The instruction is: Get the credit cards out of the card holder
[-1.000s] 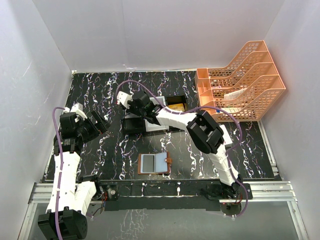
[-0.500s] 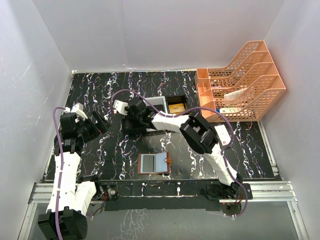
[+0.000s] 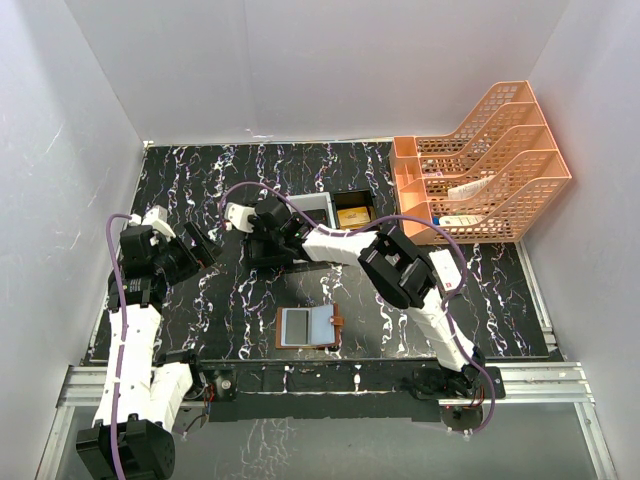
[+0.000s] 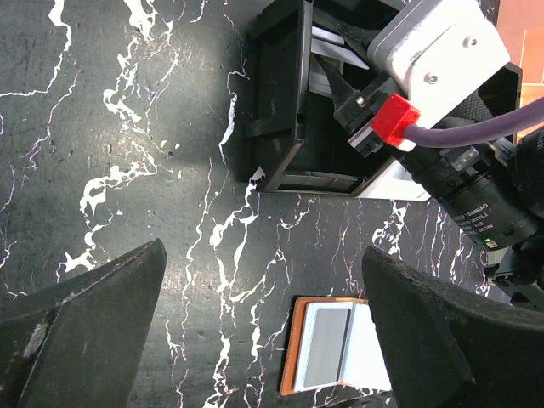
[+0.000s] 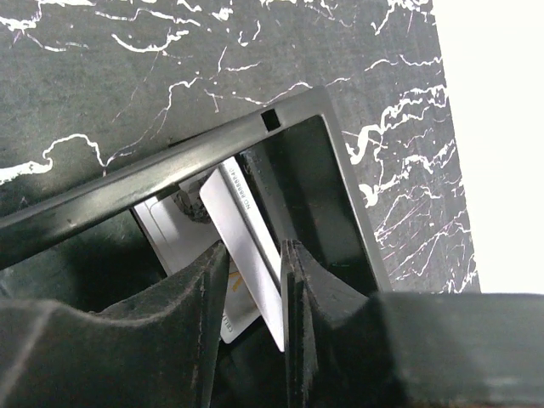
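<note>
Dipped slightly, right claw [image 5: 255,246] straddles a credit card [image 5: 231,204] beside tray [image 5: 289,115] rim.

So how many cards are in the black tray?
2: a tilted card at the right gripper, a flatter card behind it. More may be hidden.

Both arms, the left arm [image 3: 128,335] and the right arm [image 3: 335,243], are showing white link shells between black joint housings. A purple cable [image 4: 467,129] is leaving a red collar [image 4: 393,119] on a white two-screw camera block [image 4: 433,51], beside a white-lettered black lens barrel [image 4: 480,200]. The fingers [image 4: 93,314] are looking matte black.
</note>
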`<control>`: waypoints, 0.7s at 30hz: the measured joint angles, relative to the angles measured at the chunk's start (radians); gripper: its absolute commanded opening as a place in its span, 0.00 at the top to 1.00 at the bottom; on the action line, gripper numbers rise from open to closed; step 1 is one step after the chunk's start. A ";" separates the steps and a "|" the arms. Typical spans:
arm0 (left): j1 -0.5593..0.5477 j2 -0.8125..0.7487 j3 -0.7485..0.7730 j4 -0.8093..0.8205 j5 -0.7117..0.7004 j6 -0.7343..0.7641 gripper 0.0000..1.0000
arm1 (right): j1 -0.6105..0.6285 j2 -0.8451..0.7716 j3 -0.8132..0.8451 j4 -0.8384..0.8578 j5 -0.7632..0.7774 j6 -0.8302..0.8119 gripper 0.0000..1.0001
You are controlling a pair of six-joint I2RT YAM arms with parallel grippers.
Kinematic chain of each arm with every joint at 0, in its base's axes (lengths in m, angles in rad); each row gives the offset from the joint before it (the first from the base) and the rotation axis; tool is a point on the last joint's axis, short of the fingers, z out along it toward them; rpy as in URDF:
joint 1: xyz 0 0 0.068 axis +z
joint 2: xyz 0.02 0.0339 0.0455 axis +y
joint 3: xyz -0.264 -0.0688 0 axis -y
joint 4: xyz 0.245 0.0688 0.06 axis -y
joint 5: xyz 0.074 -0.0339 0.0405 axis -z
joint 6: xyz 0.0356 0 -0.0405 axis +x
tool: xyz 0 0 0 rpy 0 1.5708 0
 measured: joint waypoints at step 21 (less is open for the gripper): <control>0.000 0.000 -0.009 0.018 0.025 0.003 0.01 | 0.003 0.000 -0.005 -0.012 0.014 0.008 0.48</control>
